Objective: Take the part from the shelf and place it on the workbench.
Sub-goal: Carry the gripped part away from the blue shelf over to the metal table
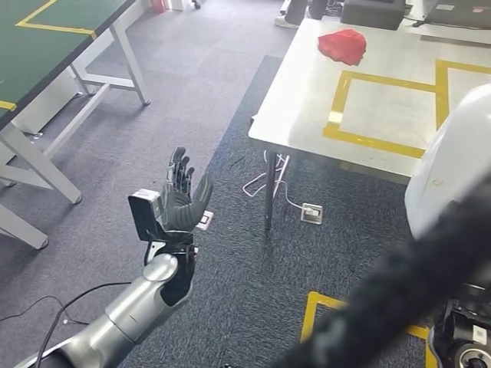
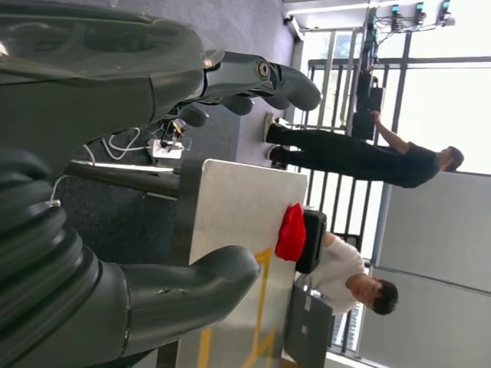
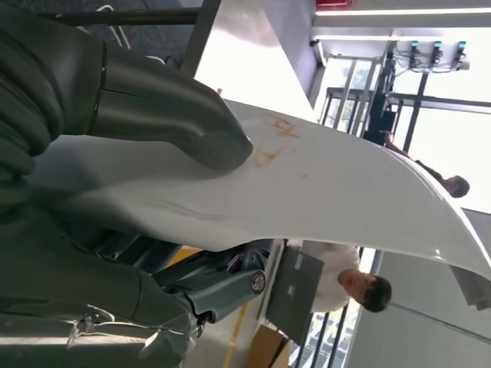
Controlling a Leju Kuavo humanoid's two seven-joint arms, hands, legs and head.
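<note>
At the robot's right side, right hand (image 3: 145, 146) is gripping the white curved part (image 3: 324, 199), thumb pressing on top, carrying it near the workbench (image 1: 301, 107) lying ahead and rightward, while left hand (image 1: 182, 195) is raised open, fingers apart, holding nothing.
</note>
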